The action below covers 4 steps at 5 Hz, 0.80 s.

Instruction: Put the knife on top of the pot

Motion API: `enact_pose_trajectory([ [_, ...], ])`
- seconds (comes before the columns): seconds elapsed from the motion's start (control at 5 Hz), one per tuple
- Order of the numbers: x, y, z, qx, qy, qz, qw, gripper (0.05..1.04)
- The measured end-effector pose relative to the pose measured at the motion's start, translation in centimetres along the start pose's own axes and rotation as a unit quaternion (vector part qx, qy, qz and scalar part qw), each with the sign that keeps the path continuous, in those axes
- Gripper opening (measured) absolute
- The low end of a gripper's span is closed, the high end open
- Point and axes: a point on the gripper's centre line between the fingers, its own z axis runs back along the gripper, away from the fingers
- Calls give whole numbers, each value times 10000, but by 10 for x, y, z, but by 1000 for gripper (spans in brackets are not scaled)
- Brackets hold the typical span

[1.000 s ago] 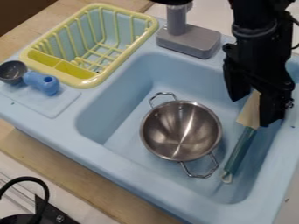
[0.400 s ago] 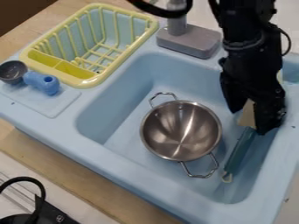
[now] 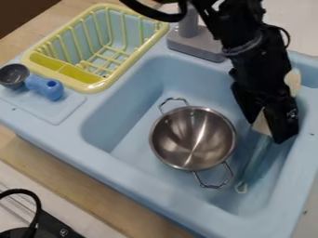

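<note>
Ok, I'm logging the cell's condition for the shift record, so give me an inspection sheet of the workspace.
Surface: blue sink, small dark specks on rim; spills, nothing seen
Job's things: metal pot upright in sink; knife beside it
Clutter: yellow rack, dark cup, blue piece, all left of basin
Claw: at knife's blade; grip unclear
Cables: black loops at top and lower left
Surroundings: wooden counter; people, nothing seen

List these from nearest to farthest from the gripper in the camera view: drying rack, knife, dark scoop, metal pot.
1. Knife, right at the gripper
2. Metal pot, in the sink
3. Drying rack, upper left
4. Dark scoop, far left
</note>
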Motion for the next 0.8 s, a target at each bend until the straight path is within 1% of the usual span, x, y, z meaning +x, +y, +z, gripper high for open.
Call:
enact_pose_trajectory([
  [0.2,1,-1,-2,-97,-30,88,9999,720],
  [0.4,0,-2,-7,-141,7,127,9998,440],
  [0.6,3,-4,-6,-211,-74,176,9996,238],
  [0.8,4,-8,-6,-322,-201,155,9992,119],
])
